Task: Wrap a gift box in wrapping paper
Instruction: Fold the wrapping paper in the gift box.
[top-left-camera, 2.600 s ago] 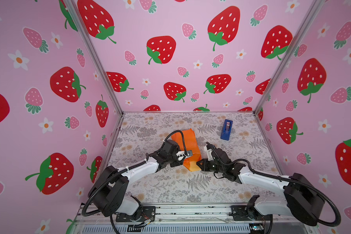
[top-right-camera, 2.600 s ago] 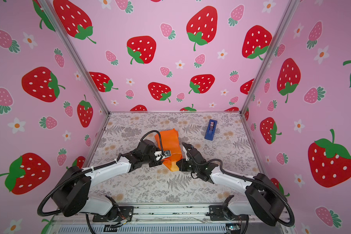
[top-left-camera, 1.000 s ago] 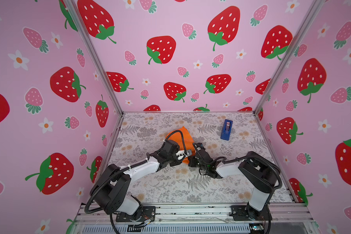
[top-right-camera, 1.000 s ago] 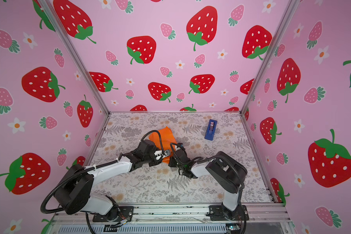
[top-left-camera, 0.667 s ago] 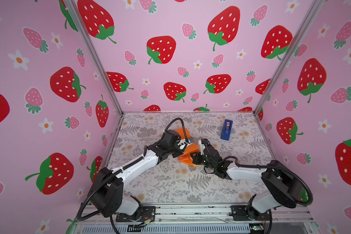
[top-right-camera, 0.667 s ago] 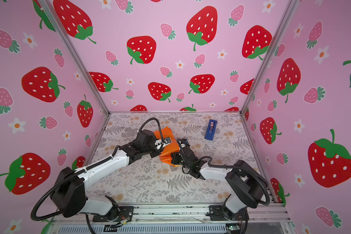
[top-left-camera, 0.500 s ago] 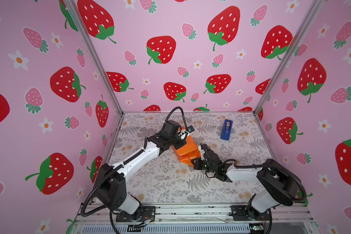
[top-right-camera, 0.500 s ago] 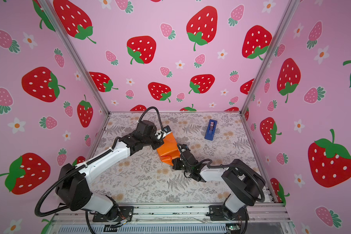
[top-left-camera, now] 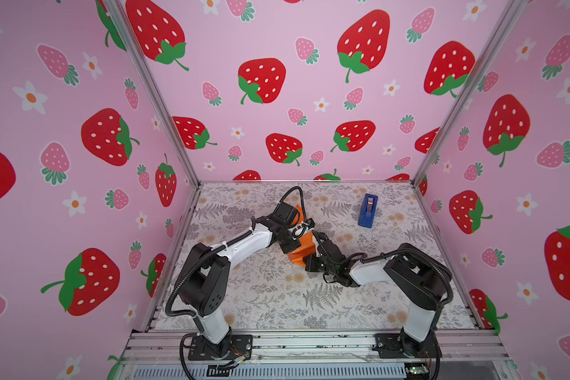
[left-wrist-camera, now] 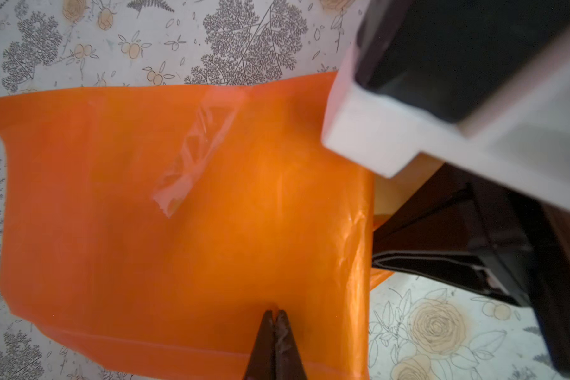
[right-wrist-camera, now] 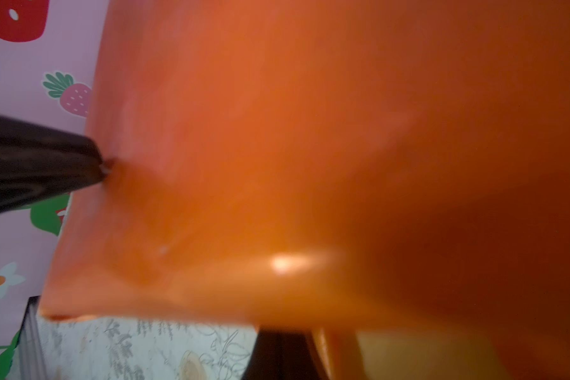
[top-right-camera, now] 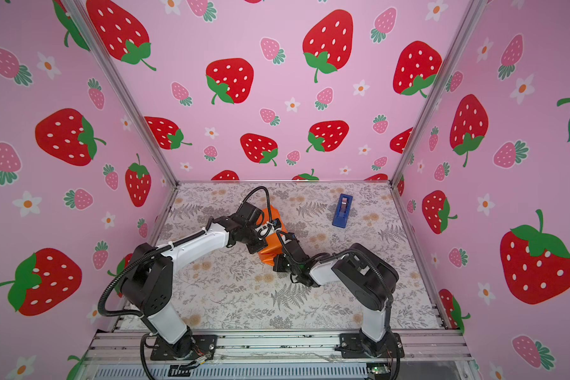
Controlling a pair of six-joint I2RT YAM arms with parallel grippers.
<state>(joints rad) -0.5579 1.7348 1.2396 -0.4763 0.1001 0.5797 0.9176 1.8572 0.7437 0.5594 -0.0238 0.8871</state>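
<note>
Looking down in both top views, I see the wrapping paper (top-left-camera: 301,247) (top-right-camera: 270,246) folded into a boxy orange parcel near the middle of the table (top-left-camera: 277,296). The gift box does not show under it. My left tool (left-wrist-camera: 274,317) is closed, its fingertips pressed together, and its tip dents the parcel's glossy orange face (right-wrist-camera: 101,169). My right tool (right-wrist-camera: 277,342) sits against the parcel's near right side, with paper draped over it. It is closed too, but I cannot tell whether any paper is caught in it. A strip of clear tape (left-wrist-camera: 195,154) lies stuck on the orange face. A blue tape dispenser (top-left-camera: 368,210) (top-right-camera: 342,210) stands well apart, toward the table's far right corner.
</note>
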